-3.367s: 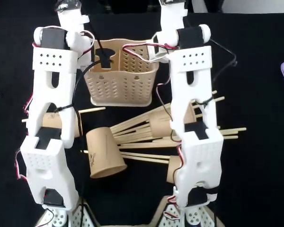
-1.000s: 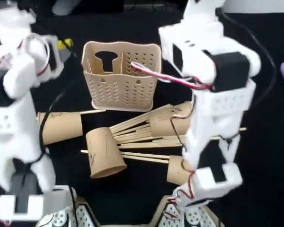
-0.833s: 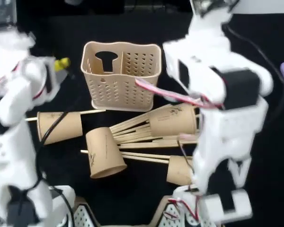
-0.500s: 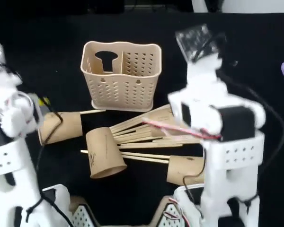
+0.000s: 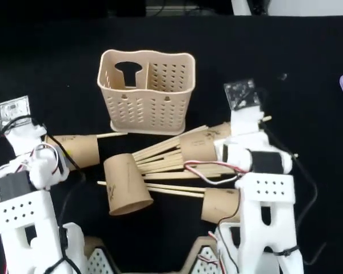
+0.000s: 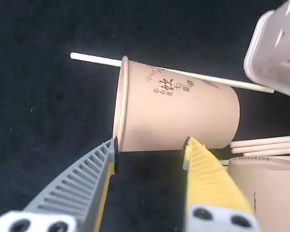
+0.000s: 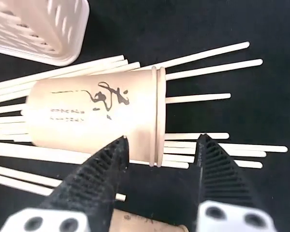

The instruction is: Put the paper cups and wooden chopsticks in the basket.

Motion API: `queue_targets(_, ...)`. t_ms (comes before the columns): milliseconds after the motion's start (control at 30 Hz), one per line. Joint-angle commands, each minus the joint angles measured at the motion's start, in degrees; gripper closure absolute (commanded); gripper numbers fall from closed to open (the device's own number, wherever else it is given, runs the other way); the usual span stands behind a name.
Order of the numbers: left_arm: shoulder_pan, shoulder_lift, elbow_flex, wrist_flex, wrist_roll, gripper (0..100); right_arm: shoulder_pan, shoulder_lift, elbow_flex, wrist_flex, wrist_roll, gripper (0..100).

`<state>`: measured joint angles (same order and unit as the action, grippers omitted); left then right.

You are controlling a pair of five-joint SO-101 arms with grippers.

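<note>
Two hands partly open, nothing held. Left hand [image 6: 149, 144] over the end cup [image 6: 179, 113] lying on the bench [image 5: 308, 57] near the basket [image 5: 146, 103]; right hand [image 7: 162, 140] over the upper cup [image 7: 92, 113] resting on chopsticks [image 7: 208, 53]. I'd expect a pinch to roll cups and scatter sticks.

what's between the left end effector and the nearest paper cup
Nothing visible. The open left end effector sits right at the paper cup, which lies on its side; one chopstick lies at its far side.
</note>
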<state>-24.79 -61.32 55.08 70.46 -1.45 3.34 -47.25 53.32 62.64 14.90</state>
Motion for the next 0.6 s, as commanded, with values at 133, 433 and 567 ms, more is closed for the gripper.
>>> queue_targets(133, -0.5, -6.2, 2.9, -1.4, 1.8, 77, 0.7, -1.6, 4.2, -9.6, 0.3, 76.9)
queue_targets(433, -0.4, -11.7, 5.3, -1.6, 1.8, 76, -5.7, -1.6, 6.1, -11.2, 0.6, 77.1)
queue_targets(567, -0.4, -12.0, 5.3, -1.5, 1.8, 76, -5.8, -1.6, 6.5, -11.1, 0.8, 86.9)
